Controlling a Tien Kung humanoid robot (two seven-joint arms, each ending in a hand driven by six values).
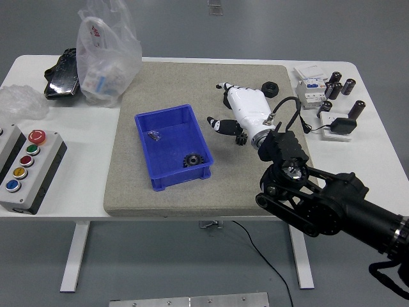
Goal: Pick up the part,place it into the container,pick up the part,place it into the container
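A blue bin stands on the grey mat, left of centre. A black gear lies in its near right corner and a small metal part near its far left. My right hand, white with black fingertips, is open and empty over the mat to the right of the bin. It hovers over one black nut, which is mostly hidden. A second black nut lies just beyond the hand. A small black gear shows at the hand's lower edge.
A plastic bag and a black object lie at the back left. A button box sits at the front left. Electrical parts and black cylinders crowd the right end, with a cable.
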